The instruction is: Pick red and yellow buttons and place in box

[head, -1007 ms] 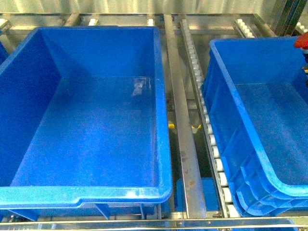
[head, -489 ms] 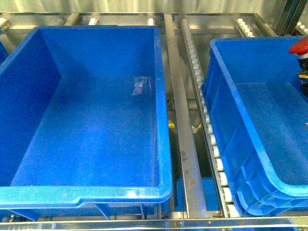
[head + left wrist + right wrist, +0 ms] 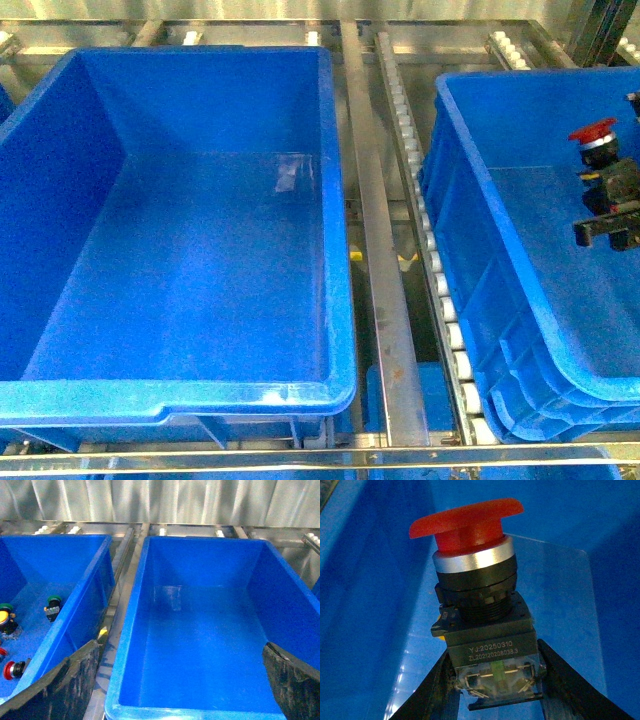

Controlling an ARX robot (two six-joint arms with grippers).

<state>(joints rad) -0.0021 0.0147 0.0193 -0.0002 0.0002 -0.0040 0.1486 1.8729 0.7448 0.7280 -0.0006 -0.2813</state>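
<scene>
Red mushroom-cap push-button has moved in from the right edge and dropped lower than a second ago.

Front view:
- It hangs cap-up over the right-hand deep blue plastic tote, above the floor and clear of the walls.
- The right claw shows as black parts just under the button's black body. Can't read the grip from here.
- The large centre blue plastic tote shows bare blue floor.
- A steel roller rail runs between the two totes.

Left wrist view:
- The left claw has its jaws wide apart with nothing between them.
- Its black fingers sit at the two lower corners of the frame, above the centre tote.
- A neighbouring third blue tote, across a steel rail, has loose buttons on its floor:
  - green-capped button
  - yellow-capped button
  - small red-capped button

Right wrist view:
- The right claw is clamped on the button at its clear contact block, one black finger on each side.
- The red cap is on top, then a silver collar, then the black body printed "YJ:20250310".
- Blue tote wall and floor are behind it.
</scene>
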